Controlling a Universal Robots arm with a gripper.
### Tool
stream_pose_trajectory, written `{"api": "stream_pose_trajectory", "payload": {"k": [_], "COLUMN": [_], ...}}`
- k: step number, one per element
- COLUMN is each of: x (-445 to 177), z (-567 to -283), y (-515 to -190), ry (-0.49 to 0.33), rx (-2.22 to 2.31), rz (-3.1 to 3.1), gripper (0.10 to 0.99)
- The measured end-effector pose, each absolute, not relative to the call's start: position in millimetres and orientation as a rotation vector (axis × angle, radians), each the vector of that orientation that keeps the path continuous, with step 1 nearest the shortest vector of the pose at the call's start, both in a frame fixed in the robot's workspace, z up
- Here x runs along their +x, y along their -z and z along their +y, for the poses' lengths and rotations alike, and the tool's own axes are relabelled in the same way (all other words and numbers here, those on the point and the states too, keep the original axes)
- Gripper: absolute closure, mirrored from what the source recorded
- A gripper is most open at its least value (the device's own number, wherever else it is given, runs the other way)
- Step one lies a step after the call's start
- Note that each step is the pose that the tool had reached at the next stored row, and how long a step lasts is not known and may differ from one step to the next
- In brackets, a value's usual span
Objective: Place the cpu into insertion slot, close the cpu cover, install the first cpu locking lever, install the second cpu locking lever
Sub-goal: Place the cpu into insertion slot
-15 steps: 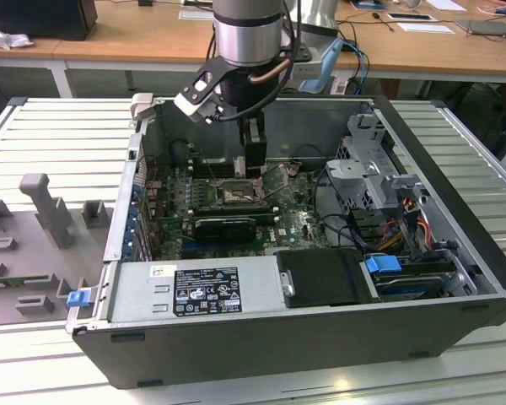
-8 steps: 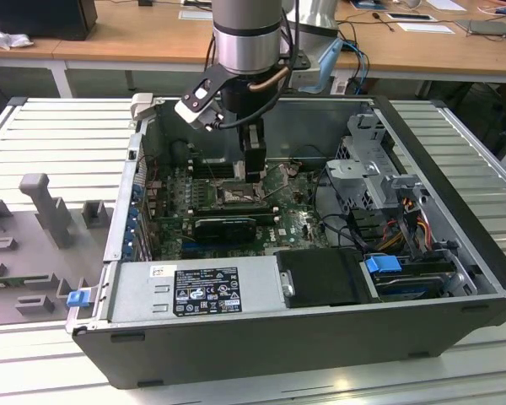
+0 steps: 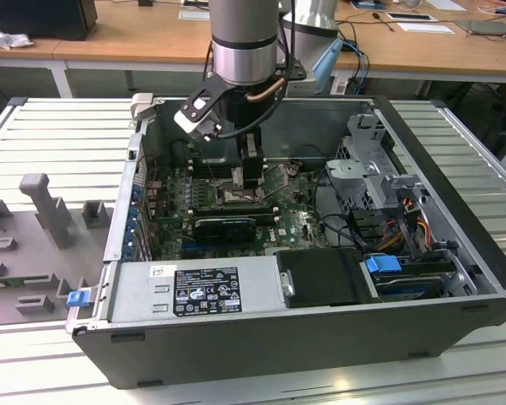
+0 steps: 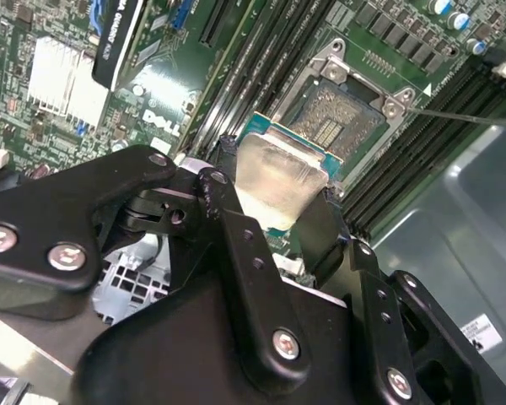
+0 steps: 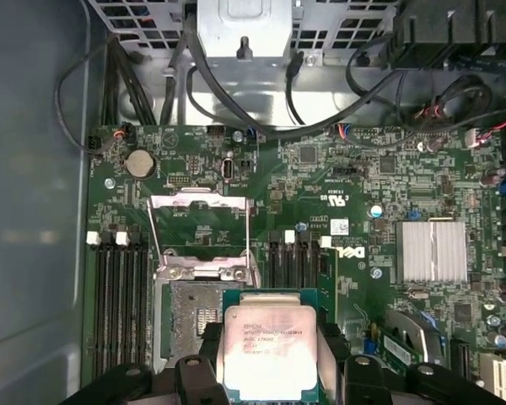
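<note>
Gripper (image 3: 251,173) low inside the case (image 3: 320,337); jaws clamped on the cpu (image 5: 270,350), which hangs near the insertion slot (image 5: 190,312) and hides part of it. Whether they touch: cannot tell. Hinged cpu cover (image 5: 201,232) stands open.

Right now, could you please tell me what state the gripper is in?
The gripper: jaws closed on the chip, close to the open socket.
</note>
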State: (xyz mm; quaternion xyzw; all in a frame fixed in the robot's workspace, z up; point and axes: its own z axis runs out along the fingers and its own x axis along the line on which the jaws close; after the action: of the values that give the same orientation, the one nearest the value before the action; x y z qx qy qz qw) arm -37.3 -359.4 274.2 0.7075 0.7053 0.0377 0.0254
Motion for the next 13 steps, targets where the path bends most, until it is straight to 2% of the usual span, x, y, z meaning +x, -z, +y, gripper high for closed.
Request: {"api": "stream_pose_trajectory", "payload": {"k": [13], "x": [-40], "z": [-351], "y": [-252], "ry": [-0.115], "rx": [2.188], "rz": [2.186], "gripper": [0.557]}}
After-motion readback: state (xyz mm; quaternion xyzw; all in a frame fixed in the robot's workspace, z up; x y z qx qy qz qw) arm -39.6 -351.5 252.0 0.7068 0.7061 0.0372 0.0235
